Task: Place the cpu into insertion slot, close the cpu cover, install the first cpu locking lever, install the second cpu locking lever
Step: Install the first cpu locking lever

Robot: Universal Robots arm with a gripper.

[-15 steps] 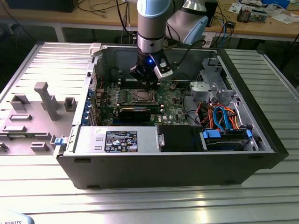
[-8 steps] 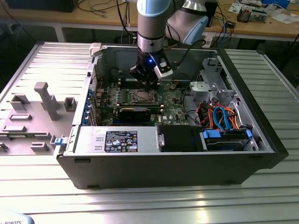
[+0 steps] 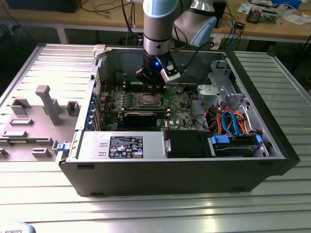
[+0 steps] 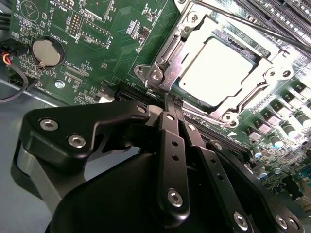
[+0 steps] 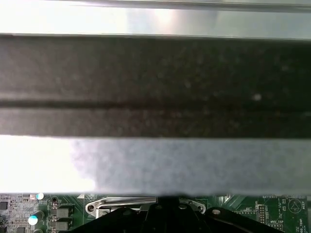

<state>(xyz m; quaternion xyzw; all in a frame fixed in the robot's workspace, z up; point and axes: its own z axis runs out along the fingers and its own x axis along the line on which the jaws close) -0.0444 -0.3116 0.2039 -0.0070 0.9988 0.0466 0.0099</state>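
Gripper [image 4: 170, 99], fingers pressed together and apparently holding nothing, hovers at the corner of the closed cpu cover [image 4: 218, 73], cpu [image 4: 221, 70] seated beneath in the insertion slot. Any misalignment could scrape the motherboard [image 4: 97, 39].

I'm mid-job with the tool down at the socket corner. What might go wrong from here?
1. The tool sits shut at the corner of the cpu cover; a slip could gouge the motherboard beside it.
2. The cover lies over the cpu; sideways force may strain the socket.
3. Black card slots run just under the tool's links, so lowering risks contact.
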